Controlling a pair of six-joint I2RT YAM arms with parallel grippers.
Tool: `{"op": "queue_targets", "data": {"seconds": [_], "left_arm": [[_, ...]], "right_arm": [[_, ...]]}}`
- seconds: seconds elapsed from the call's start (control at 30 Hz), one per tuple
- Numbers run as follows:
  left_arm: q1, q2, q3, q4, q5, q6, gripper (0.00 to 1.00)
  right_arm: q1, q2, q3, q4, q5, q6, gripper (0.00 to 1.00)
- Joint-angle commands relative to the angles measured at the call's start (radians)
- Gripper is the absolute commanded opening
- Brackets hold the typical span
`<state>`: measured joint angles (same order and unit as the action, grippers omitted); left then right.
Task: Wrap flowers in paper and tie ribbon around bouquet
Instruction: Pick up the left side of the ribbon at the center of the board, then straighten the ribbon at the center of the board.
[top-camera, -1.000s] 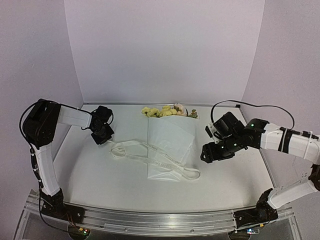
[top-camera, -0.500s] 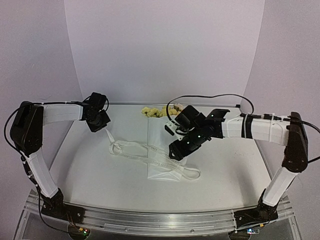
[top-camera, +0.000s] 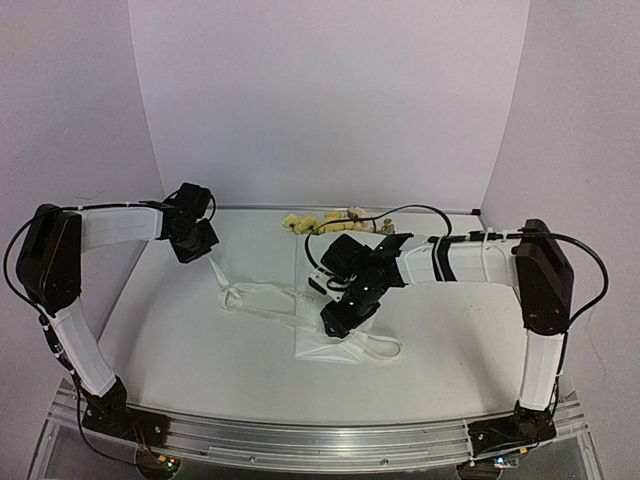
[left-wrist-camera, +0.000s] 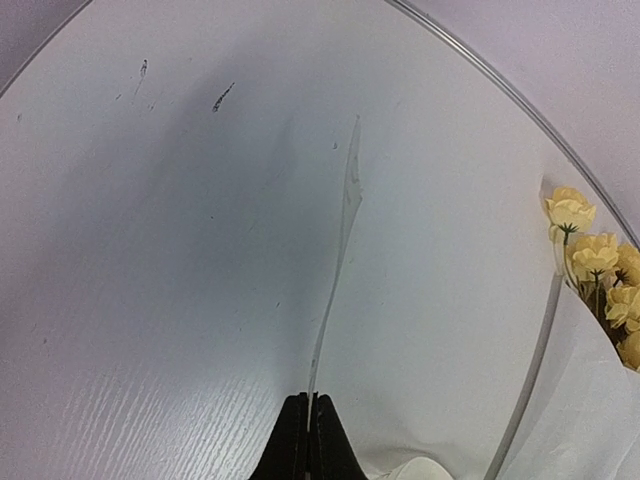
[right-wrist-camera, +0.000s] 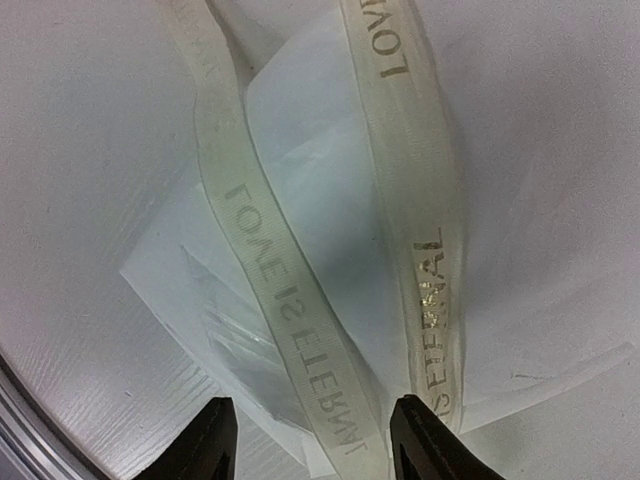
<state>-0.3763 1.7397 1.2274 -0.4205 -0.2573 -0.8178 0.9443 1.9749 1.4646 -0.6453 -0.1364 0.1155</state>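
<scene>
The bouquet (top-camera: 315, 348) lies on the white table (top-camera: 170, 340) with its blooms toward the back wall. The ribbon (top-camera: 262, 300) runs in loops across its paper. The right gripper (right-wrist-camera: 312, 440) hangs low over the paper's near end, jaws apart astride two ribbon strands. At the left, the left gripper (left-wrist-camera: 308, 432) is pinched tight on one ribbon end.

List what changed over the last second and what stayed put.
The right tool swung in from the right side and now hangs open over the ribbon, near the narrow end of the bouquet. The left tool shut on the ribbon's left end and lifted it up and back. The bouquet and the rest of the ribbon lie as before.
</scene>
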Motion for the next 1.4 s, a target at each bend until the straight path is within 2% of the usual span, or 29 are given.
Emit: {"op": "queue_targets", "data": {"seconds": [0.0,0.2,0.37,0.57,0.7,0.77,0.9,1.07,1.2,1.37], "left_arm": [[0.005,-0.039,0.032,0.0,-0.015,0.016,0.0],[0.005,-0.033,0.035,-0.005,-0.017,0.017,0.0],[0.006,-0.036,0.035,-0.01,-0.025,0.016,0.0],[0.008,-0.044,0.038,-0.025,-0.057,0.022,0.0],[0.017,-0.051,0.035,-0.035,-0.079,0.028,0.0],[0.023,-0.059,0.028,-0.037,-0.093,0.029,0.0],[0.041,-0.073,0.024,-0.053,-0.134,0.033,0.0],[0.08,-0.09,0.037,-0.128,-0.223,0.028,0.0],[0.13,-0.145,0.011,-0.156,-0.261,0.007,0.0],[0.183,-0.235,0.013,-0.2,-0.313,0.001,0.0]], "right_arm": [[0.007,0.035,0.044,-0.002,0.011,-0.022,0.53],[0.011,0.065,0.044,-0.002,0.025,-0.017,0.5],[0.011,0.075,0.038,-0.002,0.063,-0.01,0.41],[0.011,0.022,0.005,-0.002,0.109,0.008,0.22],[0.012,-0.02,-0.008,-0.014,0.107,0.012,0.04],[0.012,-0.054,-0.021,-0.026,0.108,0.015,0.0],[0.011,-0.16,-0.076,-0.035,0.135,0.018,0.0],[-0.021,-0.347,-0.177,-0.083,0.259,0.026,0.0],[-0.109,-0.52,-0.276,-0.132,0.368,0.054,0.0],[-0.275,-0.736,-0.378,-0.184,0.5,0.1,0.0]]}}
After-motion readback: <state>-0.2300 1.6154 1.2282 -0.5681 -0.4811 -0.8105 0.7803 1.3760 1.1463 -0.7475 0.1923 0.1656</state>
